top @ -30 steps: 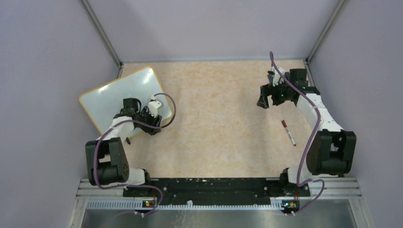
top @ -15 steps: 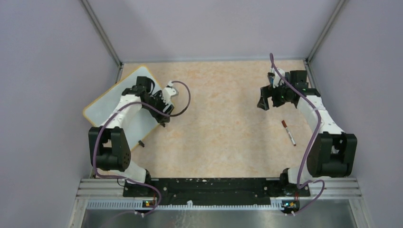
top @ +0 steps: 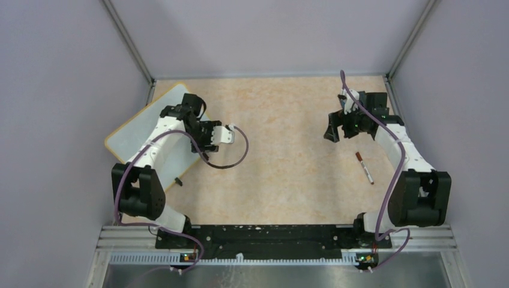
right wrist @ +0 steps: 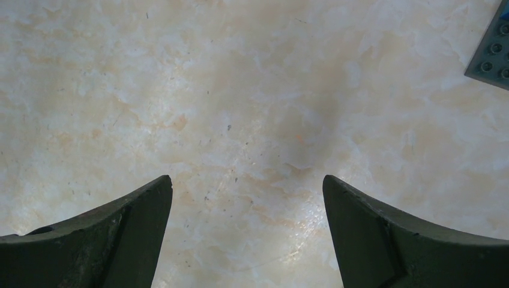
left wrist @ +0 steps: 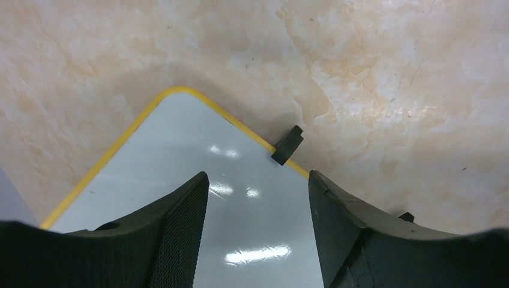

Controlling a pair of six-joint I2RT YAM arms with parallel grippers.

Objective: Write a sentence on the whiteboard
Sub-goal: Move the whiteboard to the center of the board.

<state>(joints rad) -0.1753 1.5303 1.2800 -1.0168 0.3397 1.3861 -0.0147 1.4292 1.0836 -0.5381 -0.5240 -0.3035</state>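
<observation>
Left pincer (left wrist: 257, 177): spread wide and empty. We hover over the whiteboard (left wrist: 174, 144), its rounded corner at 11 o'clock in the wrist view and a black clip foot (left wrist: 287, 144) on the rim at 1 o'clock.
Right pincer (right wrist: 246, 180): spread and empty, with only bare table (top: 282, 150) under it.
Marker (top: 364, 167): lies flat on the table at 5 o'clock from our right pincer in the overhead view, near it but apart.
Marker axis: runs from 11 to 5 o'clock, reddish end at 11.
Nearer arm: the right. Our left pincer is well apart from the marker, off at its 9 o'clock.
Whiteboard place: far left of the table, set askew, at 9 o'clock from our right pincer.
Sentence: we see none, and the face in view is blank.
Our judgement: the right pincer should drop toward 5 o'clock and close across the marker, along 2 to 8.
</observation>
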